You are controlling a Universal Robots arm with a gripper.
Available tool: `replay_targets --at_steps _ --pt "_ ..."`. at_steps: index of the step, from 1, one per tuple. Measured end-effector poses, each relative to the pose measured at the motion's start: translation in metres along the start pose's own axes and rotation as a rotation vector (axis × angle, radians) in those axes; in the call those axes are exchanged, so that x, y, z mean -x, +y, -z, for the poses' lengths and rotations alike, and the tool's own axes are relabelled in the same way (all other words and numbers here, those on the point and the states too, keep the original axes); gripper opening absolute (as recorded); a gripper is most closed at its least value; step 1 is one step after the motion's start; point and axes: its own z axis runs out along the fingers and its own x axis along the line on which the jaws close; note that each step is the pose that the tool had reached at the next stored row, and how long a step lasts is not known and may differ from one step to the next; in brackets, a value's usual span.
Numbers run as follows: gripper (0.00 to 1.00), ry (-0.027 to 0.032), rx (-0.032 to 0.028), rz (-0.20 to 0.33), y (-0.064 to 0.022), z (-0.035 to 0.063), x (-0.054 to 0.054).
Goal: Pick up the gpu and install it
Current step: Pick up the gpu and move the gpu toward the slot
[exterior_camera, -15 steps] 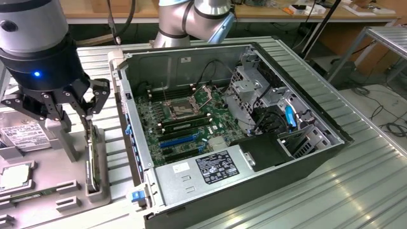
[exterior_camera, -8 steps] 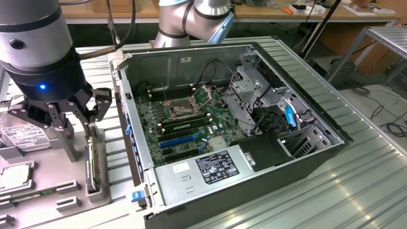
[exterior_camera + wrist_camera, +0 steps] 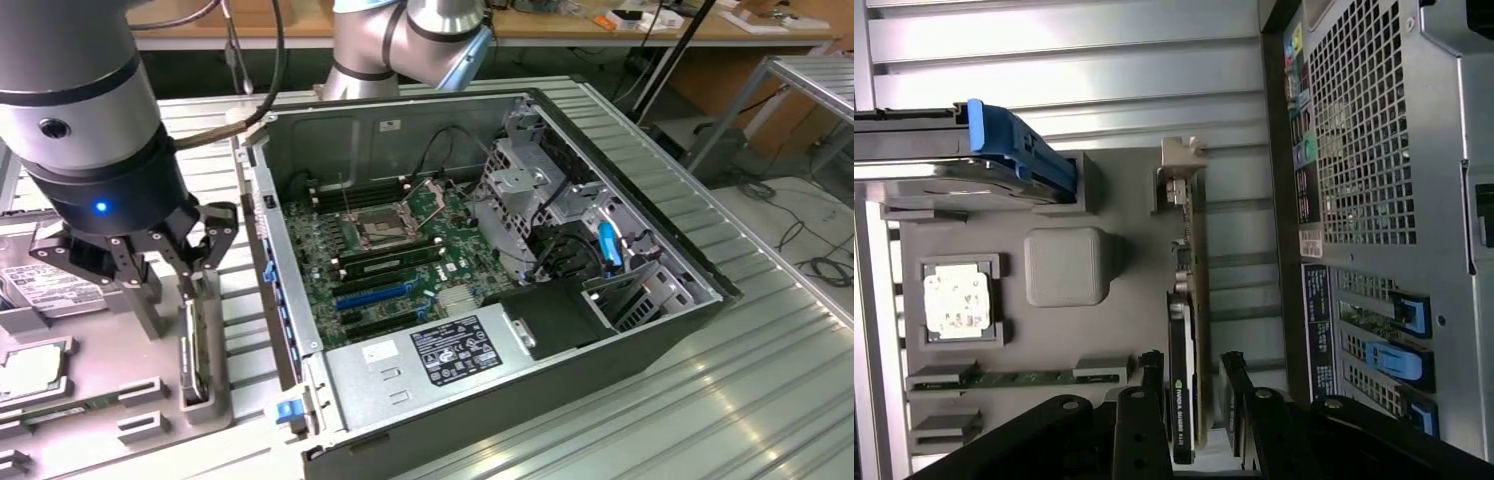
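Note:
The gpu (image 3: 1188,330) stands on edge in a slot of the grey parts tray (image 3: 1124,330), its silver end bracket (image 3: 1180,170) at one end and its black cooler face showing. In the exterior view the gpu (image 3: 195,352) sits upright at the left, beside the open computer case (image 3: 627,350). My gripper (image 3: 1194,395) is open just above the card, one black finger (image 3: 1150,400) on each side of it, and the far side shows a gap. From outside, the gripper (image 3: 174,290) hangs directly over the tray.
Also on the tray are a silver hard drive (image 3: 47,290) in a blue-handled carrier (image 3: 1019,150), a processor chip (image 3: 957,300) and a memory stick (image 3: 1019,378). The case's motherboard (image 3: 387,240) has blue card slots (image 3: 374,295). A ribbed metal table (image 3: 747,400) surrounds everything.

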Motion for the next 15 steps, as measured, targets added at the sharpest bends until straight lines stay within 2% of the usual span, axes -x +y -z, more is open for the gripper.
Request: replay_targets --at_steps 6,11,12,13,15 --pt "0.36 -0.0002 -0.0002 0.000 -0.0051 -0.0166 0.000" --pt "0.36 0.0001 -0.0005 0.000 -0.0051 -0.0165 0.000" --pt "0.43 0.0000 -0.0004 0.000 -0.0051 -0.0166 0.000" --pt "0.56 -0.0002 -0.0002 0.000 -0.0051 -0.0172 0.000" --pt "0.56 -0.0001 -0.0003 0.000 -0.0061 -0.0231 0.000"
